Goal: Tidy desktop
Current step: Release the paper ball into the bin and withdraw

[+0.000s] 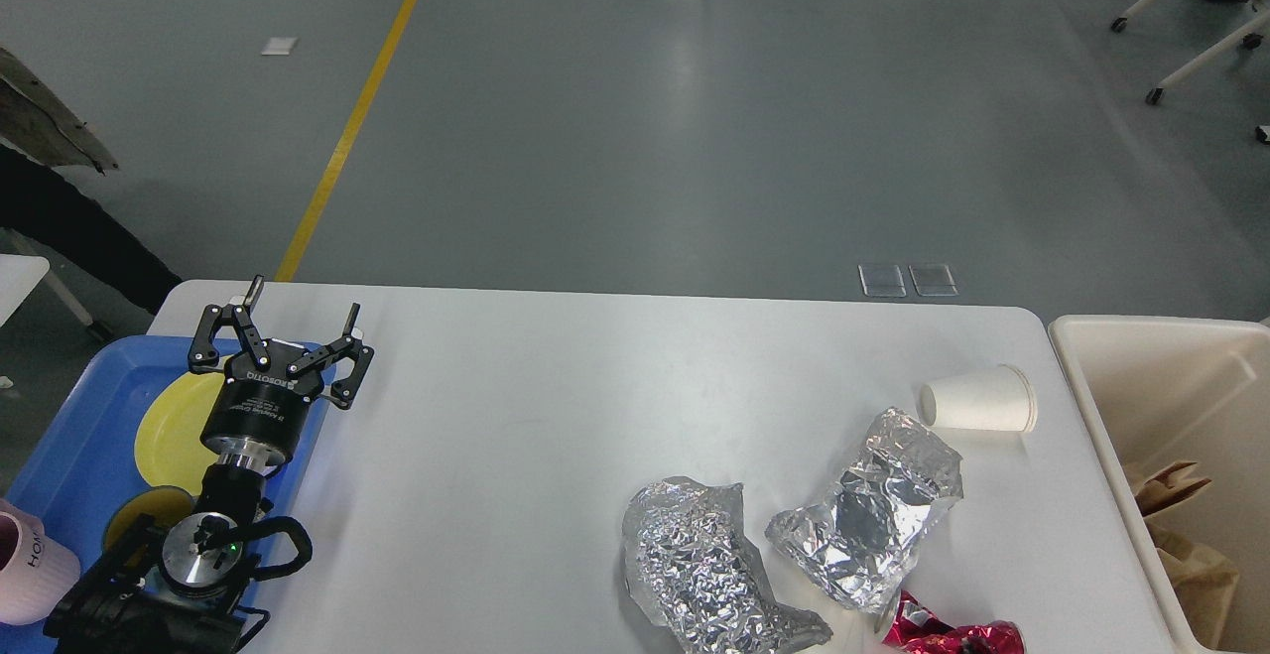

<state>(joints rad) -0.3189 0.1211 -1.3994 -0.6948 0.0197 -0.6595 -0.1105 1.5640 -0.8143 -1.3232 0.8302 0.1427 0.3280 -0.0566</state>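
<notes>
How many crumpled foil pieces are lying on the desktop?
2: one foil piece at the near edge, the other foil piece just right of it, below the tipped paper cup. Both lie on the desktop.

On the worktop (516,436) lie 2 crumpled foil pieces, one (699,570) nearer the gripper (283,341) and one (873,515) beyond it on the far side from the gripper. There is 1 white paper cup (977,404), lying on its side, farther still from the gripper. 1 red shiny wrapper (943,634) shows at the picture's lower edge. Under and behind the gripper sits 1 blue tray (69,436) holding 2 yellow dishes, one large (174,426) and one small (139,520). 1 pink mug (30,565) stands at the tray's near corner. Well apart from the gripper is 1 cream bin (1111,436), with brown paper bags (1186,535) inside; their count cannot be told. 1 gripper is in view.
</notes>
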